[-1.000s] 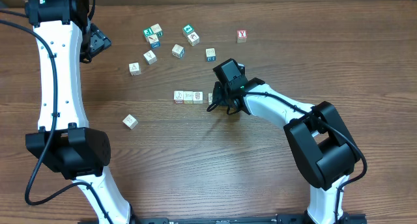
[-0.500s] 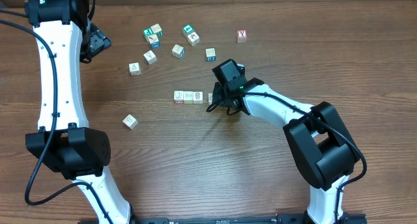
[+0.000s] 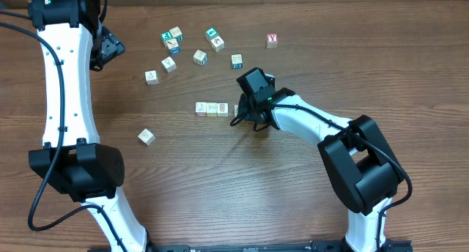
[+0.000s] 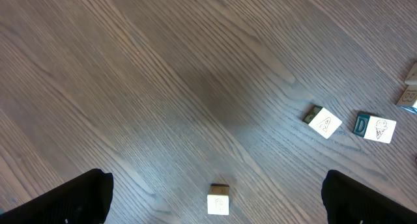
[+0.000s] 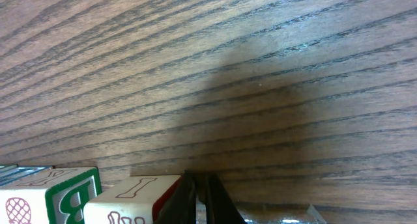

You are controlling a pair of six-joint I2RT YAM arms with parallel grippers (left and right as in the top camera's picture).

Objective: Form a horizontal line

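Observation:
Three pale wooden cubes (image 3: 212, 109) sit side by side in a row at mid-table. A fourth cube (image 3: 236, 110) lies just to their right, partly hidden under my right gripper (image 3: 244, 113). In the right wrist view the gripper (image 5: 202, 196) is shut with nothing between its fingers. Its left finger rests against a cube printed with an "I" (image 5: 130, 196), which has a green "B" cube (image 5: 73, 193) beside it. My left gripper (image 3: 110, 48) hangs open at the far left, high above the table. In its wrist view the left gripper (image 4: 219, 185) has several cubes far below it.
Loose cubes lie scattered at the back: pale ones (image 3: 151, 77) (image 3: 169, 64) (image 3: 200, 57), teal-faced ones (image 3: 172, 38) (image 3: 214, 38), a blue-faced one (image 3: 237, 61) and a red "Y" cube (image 3: 272, 39). Another pale cube (image 3: 146, 136) sits alone at front left.
My right gripper has edged slightly left against the end cube. The left arm has not moved.

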